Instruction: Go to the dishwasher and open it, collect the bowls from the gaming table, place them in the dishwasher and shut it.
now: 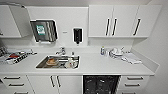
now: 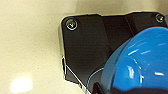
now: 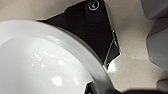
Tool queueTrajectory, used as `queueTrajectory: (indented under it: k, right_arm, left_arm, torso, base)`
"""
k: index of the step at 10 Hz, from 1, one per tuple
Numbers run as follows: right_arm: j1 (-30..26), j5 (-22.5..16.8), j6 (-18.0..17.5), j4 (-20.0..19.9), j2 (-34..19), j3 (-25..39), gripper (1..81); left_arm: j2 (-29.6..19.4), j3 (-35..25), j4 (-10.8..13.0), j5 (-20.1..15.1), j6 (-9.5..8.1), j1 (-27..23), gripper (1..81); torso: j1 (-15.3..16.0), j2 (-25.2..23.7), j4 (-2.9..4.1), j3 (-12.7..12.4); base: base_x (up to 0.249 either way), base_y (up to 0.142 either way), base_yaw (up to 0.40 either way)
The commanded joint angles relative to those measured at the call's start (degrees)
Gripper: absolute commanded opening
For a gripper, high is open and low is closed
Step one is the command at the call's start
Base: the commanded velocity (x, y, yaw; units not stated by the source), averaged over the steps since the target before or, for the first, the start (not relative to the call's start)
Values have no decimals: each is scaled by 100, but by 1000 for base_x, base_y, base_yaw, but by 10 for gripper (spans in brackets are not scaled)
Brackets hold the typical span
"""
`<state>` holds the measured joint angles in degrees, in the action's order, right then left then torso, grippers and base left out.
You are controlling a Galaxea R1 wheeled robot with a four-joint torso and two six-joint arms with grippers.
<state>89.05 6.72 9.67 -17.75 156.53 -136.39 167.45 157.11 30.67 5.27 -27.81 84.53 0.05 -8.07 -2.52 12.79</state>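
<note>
The dishwasher (image 1: 101, 84) stands open under the white counter, right of the sink, its dark interior and racks showing at the lower edge of the head view. A solid bright blue bowl (image 2: 140, 62) looms large in the left wrist view, over pale floor, with my left gripper (image 2: 117, 90) shut on its rim. A pale, glossy bowl (image 3: 42, 62) shows close up in the right wrist view, my right gripper (image 3: 91, 88) shut on its edge. The gaming table is out of view.
A steel sink (image 1: 58, 62) holding dishes is set in the counter (image 1: 100, 66). Dishes and a cloth (image 1: 120, 53) lie at the counter's right end. Cupboard doors and drawers flank the dishwasher. White wall cabinets (image 1: 113, 21) hang above, and a side wall (image 1: 160, 45) closes the right.
</note>
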Motion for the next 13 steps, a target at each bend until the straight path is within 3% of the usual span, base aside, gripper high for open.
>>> queueTrajectory:
  k: [1, 4, 9, 12, 13]
  right_arm:
    - [-155, -461, 35, 167, -241, 209, 10]
    - [-146, -461, 35, 184, -523, 641, 10]
    - [-111, -426, 18, 184, -567, 623, 10]
    - [-128, -408, 18, 184, -567, 667, 10]
    - [-129, -408, 18, 184, -567, 676, 10]
  left_arm:
    - [-88, -23, 53, -228, 21, -178, 10]
    - [-246, -215, 44, -193, -40, -117, 10]
    - [-1442, -1648, -132, -17, -137, -81, 10]
    - [-1609, -1833, -140, -8, -208, -99, 10]
    - [-1618, -1833, -149, -8, -208, -116, 10]
  torso:
    - [0, 0, 0, 0]
    - [-5, 0, 0, 0]
    - [-5, 0, 0, 0]
    - [-5, 0, 0, 0]
    - [-5, 0, 0, 194]
  base:
    - [0, 0, 0]
    - [0, 0, 0]
    - [0, 0, 0]
    - [0, 0, 0]
    - [0, 0, 0]
